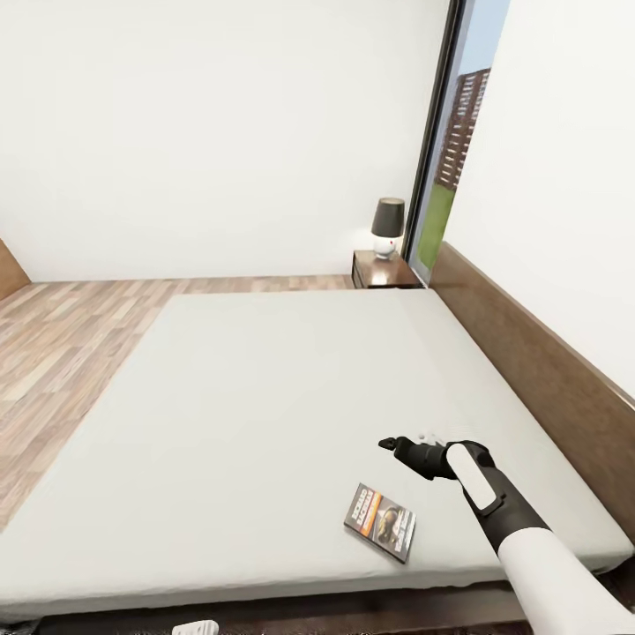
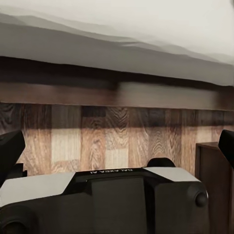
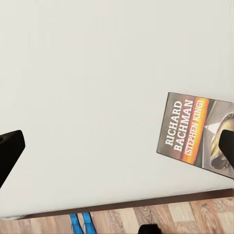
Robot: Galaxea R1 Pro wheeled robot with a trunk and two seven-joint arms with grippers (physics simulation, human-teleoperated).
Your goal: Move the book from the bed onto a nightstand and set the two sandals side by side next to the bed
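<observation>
— One book [image 1: 380, 522] is counted, laid flat on the grey mattress of the bed [image 1: 265, 414] near its near edge, toward the right; one nightstand [image 1: 381, 270] with one lamp [image 1: 387, 227] is seen at the far right corner.

— Two sandals [image 3: 81, 223] are seen side by side on the plank floor [image 3: 170, 217] just off the near edge; the right gripper [image 1: 407, 446] is held above the mattress just beyond the book, jaws spread wide, nothing gripped; the left gripper [image 2: 117, 146] is likewise spread wide, low by the bed frame.
</observation>
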